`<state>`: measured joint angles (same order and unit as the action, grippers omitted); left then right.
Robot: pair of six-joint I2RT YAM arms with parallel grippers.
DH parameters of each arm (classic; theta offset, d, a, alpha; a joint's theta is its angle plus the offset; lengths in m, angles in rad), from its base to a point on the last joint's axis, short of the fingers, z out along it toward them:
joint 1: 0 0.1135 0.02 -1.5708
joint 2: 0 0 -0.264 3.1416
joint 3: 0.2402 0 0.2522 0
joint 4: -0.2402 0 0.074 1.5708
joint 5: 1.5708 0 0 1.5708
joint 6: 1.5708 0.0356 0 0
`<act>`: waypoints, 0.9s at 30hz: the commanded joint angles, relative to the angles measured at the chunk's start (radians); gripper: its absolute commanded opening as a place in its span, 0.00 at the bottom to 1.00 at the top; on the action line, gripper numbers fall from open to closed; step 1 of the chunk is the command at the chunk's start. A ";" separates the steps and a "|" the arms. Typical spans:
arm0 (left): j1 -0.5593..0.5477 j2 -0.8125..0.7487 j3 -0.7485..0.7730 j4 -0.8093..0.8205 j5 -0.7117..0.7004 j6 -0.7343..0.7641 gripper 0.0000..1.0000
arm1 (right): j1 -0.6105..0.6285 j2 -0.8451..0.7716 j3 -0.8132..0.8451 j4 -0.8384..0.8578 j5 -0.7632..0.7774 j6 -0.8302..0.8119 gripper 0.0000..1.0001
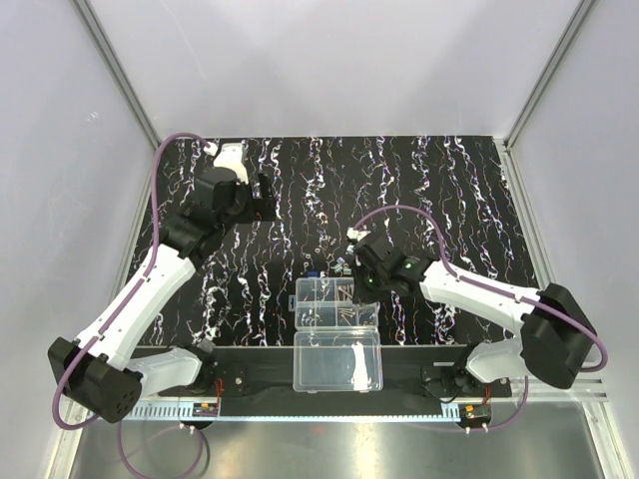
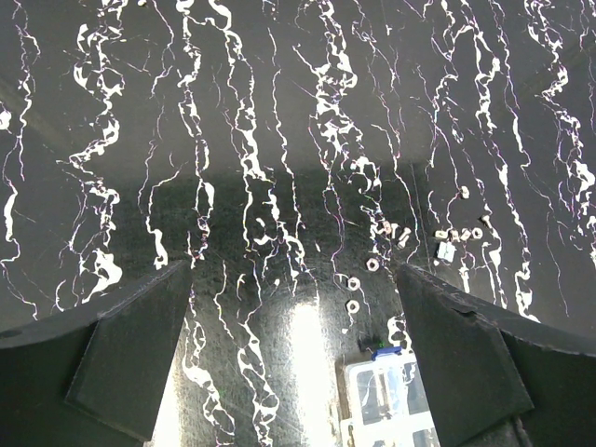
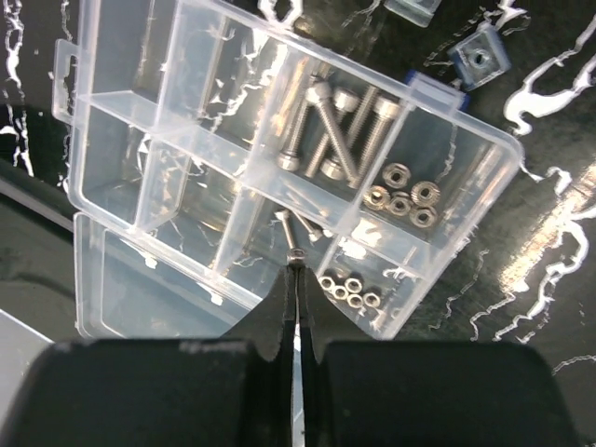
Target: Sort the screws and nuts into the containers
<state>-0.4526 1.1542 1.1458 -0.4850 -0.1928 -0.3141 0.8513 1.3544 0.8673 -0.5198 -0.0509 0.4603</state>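
Tiny screw (image 3: pixel 294 253) at the tip of the closed right jaws

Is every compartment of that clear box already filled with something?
No, several compartments hold nothing, while screws and nuts lie in others.

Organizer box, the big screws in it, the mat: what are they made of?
Box: clear plastic, glossy; you can see straight through its walls.
Screws: bare silvery metal, likely steel, with bright glints.
Mat: black with white streaks and a slight sheen; perhaps vinyl or rubber, can't tell.
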 commanded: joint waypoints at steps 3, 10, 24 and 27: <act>-0.005 0.006 0.040 0.017 0.016 0.000 0.99 | 0.040 0.040 0.030 0.057 -0.040 0.000 0.00; -0.006 0.022 0.040 0.019 0.030 -0.003 0.99 | 0.071 0.104 0.042 0.047 -0.027 -0.003 0.01; -0.006 0.019 0.038 0.019 0.009 0.001 0.99 | 0.066 0.112 0.257 -0.077 0.170 -0.025 0.62; -0.005 0.022 0.038 0.017 0.000 0.004 0.99 | -0.015 0.127 0.335 -0.164 0.258 0.001 0.63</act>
<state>-0.4545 1.1793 1.1458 -0.4847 -0.1841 -0.3141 0.9001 1.4712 1.1099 -0.5976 0.0528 0.4458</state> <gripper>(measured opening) 0.988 0.626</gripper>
